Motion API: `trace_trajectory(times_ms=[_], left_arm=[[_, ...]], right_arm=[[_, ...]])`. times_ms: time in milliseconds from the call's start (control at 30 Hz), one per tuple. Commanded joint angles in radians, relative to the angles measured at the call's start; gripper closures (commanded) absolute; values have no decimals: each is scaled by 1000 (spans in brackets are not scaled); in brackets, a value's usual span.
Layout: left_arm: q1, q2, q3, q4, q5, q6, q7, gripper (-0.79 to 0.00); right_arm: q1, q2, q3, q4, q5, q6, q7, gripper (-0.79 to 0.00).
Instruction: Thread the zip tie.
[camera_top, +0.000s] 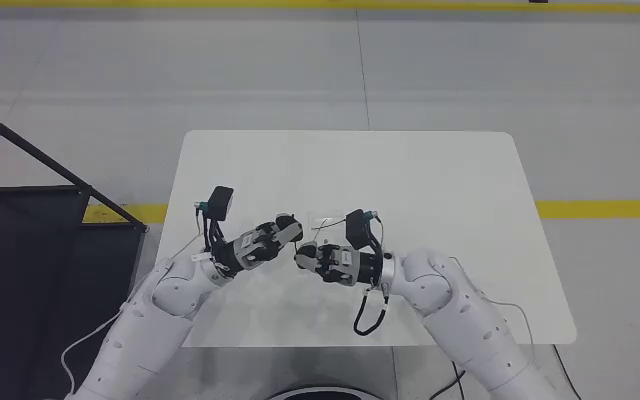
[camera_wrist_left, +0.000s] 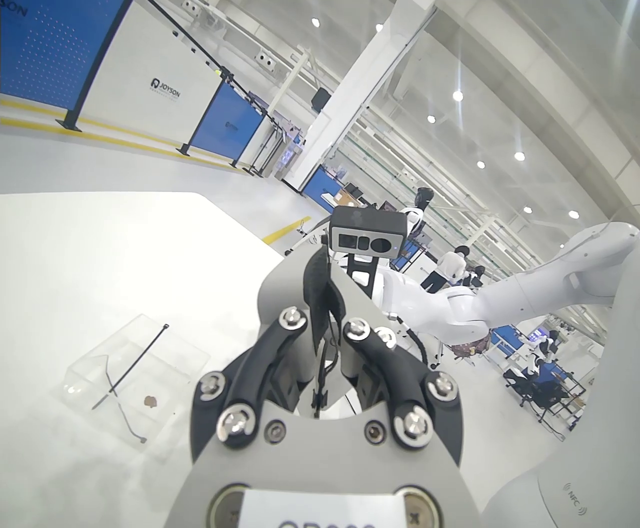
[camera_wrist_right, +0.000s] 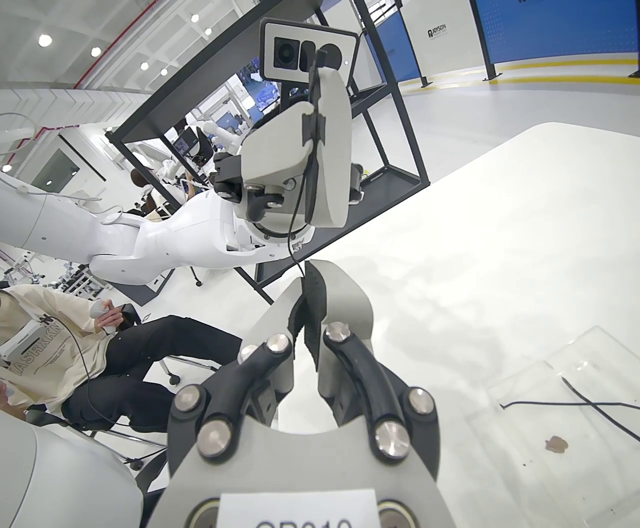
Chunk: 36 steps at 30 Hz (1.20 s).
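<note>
A wide hall lies around the work: a pale grey floor (camera_top: 300, 70) marked with yellow lines (camera_top: 590, 208), blue panels (camera_wrist_left: 55, 50) on black stands, and round ceiling lights (camera_wrist_left: 457, 95) among white beams. A black rack (camera_top: 60, 200) stands off the left edge of the counter (camera_top: 450, 200), which is white with rounded corners. Both arms meet above the counter's front half, left of its middle. The left gripper (camera_top: 287, 230) has its fingers (camera_wrist_left: 285, 300) pressed together, pinching the zip tie (camera_wrist_right: 296, 235), a thin black strand running down to the right gripper (camera_top: 303, 260). The right gripper's fingers are likewise pressed together on the strand's lower end, so the tie hangs in the air between the two, above the counter. Just behind the grippers, toward the counter's middle, sits a clear tray (camera_wrist_left: 175, 360). In it lie a straight black tie (camera_wrist_left: 134, 364) and a curved black tie (camera_wrist_left: 116, 400), crossing each other, with a small brown fleck (camera_wrist_left: 150, 400) beside them on the tray floor.
</note>
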<state>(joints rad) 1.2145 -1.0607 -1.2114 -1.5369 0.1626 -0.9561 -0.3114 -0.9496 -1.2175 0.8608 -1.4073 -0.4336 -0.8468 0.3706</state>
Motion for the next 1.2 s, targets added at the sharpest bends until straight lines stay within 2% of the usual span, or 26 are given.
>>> trace_trajectory(times_ms=[0, 133, 167, 300, 367, 400, 433, 533, 933, 1167], left_arm=[[3, 2, -9, -3, 5, -8, -2, 0], [12, 9, -37, -14, 16, -35, -25, 0], [15, 11, -44, -15, 16, -42, -35, 0], [28, 23, -75, -27, 22, -56, -83, 0], [38, 29, -86, -36, 24, -56, -106, 0], [43, 32, -90, -40, 23, -56, -117, 0], [47, 35, -94, -42, 22, -56, -128, 0], [60, 43, -98, -44, 10, -56, -156, 0], [63, 46, -92, -45, -1, -56, -175, 0], [72, 45, -97, -35, 13, -36, -134, 0]], right_arm=[[0, 2, 9, 2, 8, 3, 2, -631], [-10, 13, 52, -2, 17, 25, 24, -594], [-10, 18, 71, 0, 20, 58, 40, -560], [-8, 32, 131, -6, 57, 209, 122, -514], [-3, 37, 150, -9, 75, 279, 172, -443], [2, 38, 157, -5, 84, 324, 202, -437], [11, 39, 161, -3, 86, 374, 234, -462], [37, 38, 161, -4, 77, 521, 293, -785], [36, 37, 161, -6, 75, 534, 288, -785], [41, 33, 134, -68, -45, 754, 327, -779]])
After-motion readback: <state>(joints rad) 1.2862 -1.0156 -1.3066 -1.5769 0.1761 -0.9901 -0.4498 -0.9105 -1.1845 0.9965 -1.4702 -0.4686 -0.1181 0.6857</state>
